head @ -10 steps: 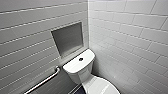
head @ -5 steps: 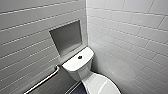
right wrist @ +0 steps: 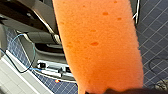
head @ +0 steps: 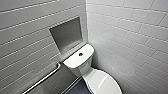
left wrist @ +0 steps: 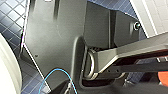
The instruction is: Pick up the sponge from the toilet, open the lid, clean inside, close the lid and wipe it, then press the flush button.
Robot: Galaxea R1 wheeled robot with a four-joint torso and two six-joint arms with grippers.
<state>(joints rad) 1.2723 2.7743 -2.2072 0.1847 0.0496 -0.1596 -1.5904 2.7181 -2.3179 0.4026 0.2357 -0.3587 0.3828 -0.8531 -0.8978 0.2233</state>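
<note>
1. Compared with the head view of a second ago, the whole picture has shifted only a little. This is the camera's own move.
2. The white glossy ceramic toilet (head: 78, 70), the grey metal grab rail (head: 44, 78) on the left wall and the square grey niche (head: 66, 33) above the tank keep the same places relative to each other.
3. The smooth white oval lid (head: 102, 81) lies down on the bowl, as before. The small dark round flush button (head: 80, 54) sits in the middle of the flat tank top, at the far end of the toilet.
4. The orange-red porous sponge (right wrist: 100, 42) is not on the toilet. It hangs close in front of the right wrist camera, above the dark blue tiled floor (right wrist: 153, 37).
5. The right gripper (right wrist: 120, 91) pinches the sponge at one end. Only a dark edge of it is visible there.
6. For the left gripper (left wrist: 110, 88) I cannot tell if it is spread or pressed together, because the robot's own dark plate covers much of that view.
7. The near end of the lid is cut off by the lower edge of the head view.
8. In the left wrist view a small orange patch (left wrist: 163, 78) is cut off at the edge, and I cannot tell what it is.
9. A white rounded surface (left wrist: 7, 68) beside the floor is also hard to identify.
</note>
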